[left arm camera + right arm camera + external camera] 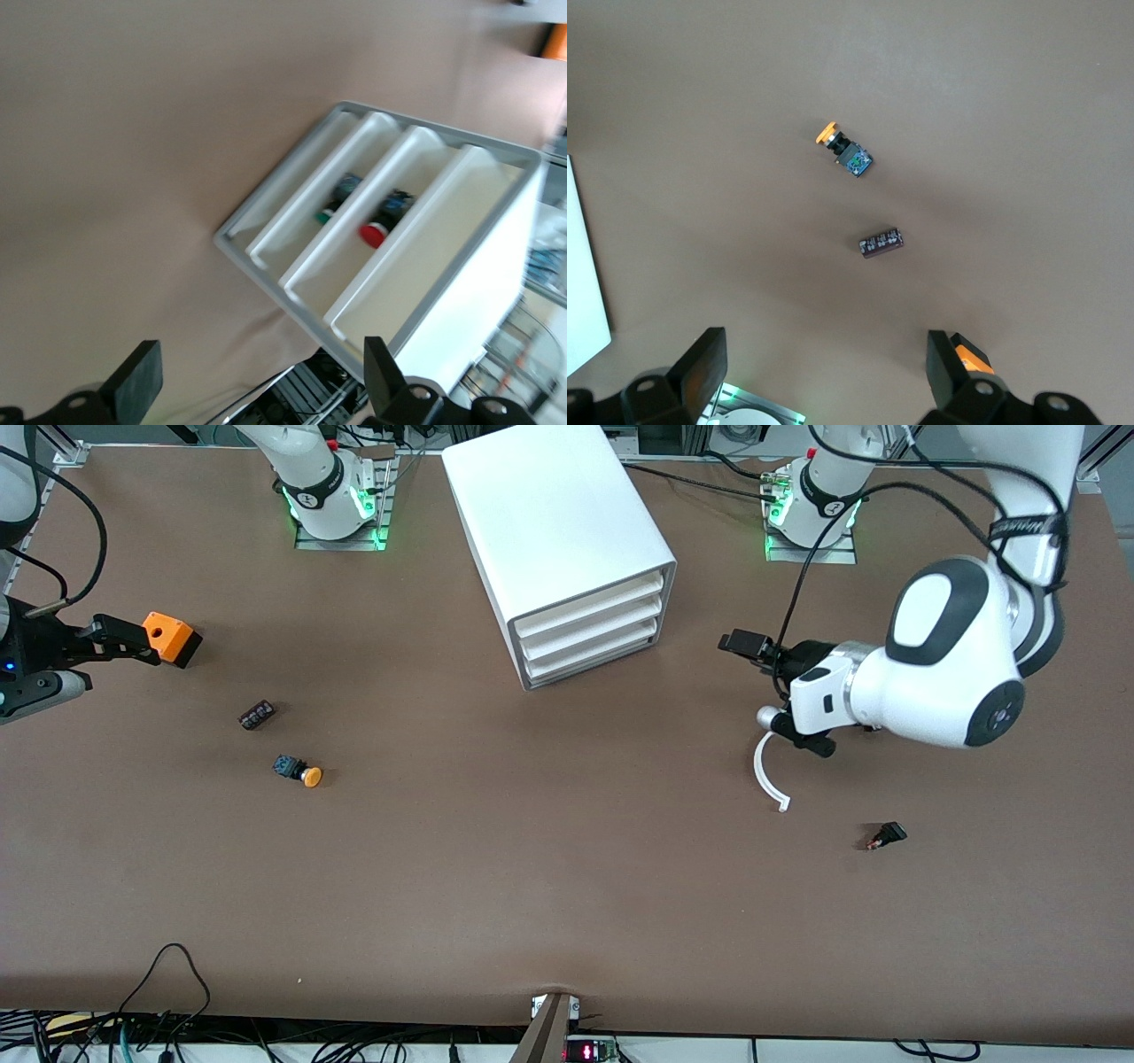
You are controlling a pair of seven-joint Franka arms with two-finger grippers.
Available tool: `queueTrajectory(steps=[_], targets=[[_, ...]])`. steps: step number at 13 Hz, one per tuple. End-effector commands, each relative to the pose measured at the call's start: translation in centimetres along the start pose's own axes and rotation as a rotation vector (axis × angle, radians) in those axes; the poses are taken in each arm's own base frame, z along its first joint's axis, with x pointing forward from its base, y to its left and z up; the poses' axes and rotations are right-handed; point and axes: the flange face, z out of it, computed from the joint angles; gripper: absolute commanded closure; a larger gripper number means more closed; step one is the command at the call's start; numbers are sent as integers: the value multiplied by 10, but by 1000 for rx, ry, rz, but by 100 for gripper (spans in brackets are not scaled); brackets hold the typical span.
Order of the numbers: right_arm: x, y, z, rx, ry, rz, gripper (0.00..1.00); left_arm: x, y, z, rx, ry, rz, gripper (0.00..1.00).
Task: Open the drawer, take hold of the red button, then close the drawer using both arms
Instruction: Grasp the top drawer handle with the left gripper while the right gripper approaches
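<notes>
The white three-drawer cabinet [567, 540] stands between the arm bases with all drawers pushed in. In the left wrist view the cabinet [461, 292] shows its drawer fronts, and the red-headed button [374, 234] lies inside the middle drawer. A green-headed part [333, 207] lies in the drawer beside it. My left gripper [772, 691] is open and empty over the table, beside the cabinet toward the left arm's end; it also shows in its wrist view [261, 372]. My right gripper [124, 640] is open and empty at the right arm's end; it also shows in its wrist view [824, 354].
An orange box with a hole [173, 638] sits at the right gripper's fingertips, outside one finger [970, 359]. A dark cylinder [256, 715] and a yellow-orange-headed button [298, 771] lie nearer the front camera. A white curved hook [767, 778] hangs by the left gripper. A small black part [887, 835] lies nearby.
</notes>
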Motion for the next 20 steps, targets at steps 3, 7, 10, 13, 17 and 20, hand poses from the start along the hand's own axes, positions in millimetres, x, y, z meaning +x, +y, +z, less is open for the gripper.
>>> queueTrajectory(steps=[3, 7, 10, 13, 17, 20], targets=[[20, -4, 8, 62, 11, -78, 0, 25, -34, 66, -321, 54, 151, 0], [61, -50, 3, 62, 89, -153, 1, 21, -51, 127, -411, 119, 250, 0], [72, -70, 3, 56, 113, -189, 0, 11, -67, 169, -531, 176, 344, 1], [90, -107, 6, 30, 138, -242, 0, 11, -75, 199, -540, 189, 384, 10], [111, -168, 21, 26, 139, -276, 0, 2, -74, 239, -603, 217, 422, 19], [125, -204, 26, 6, 182, -330, 0, 4, -82, 257, -619, 210, 435, 19]])
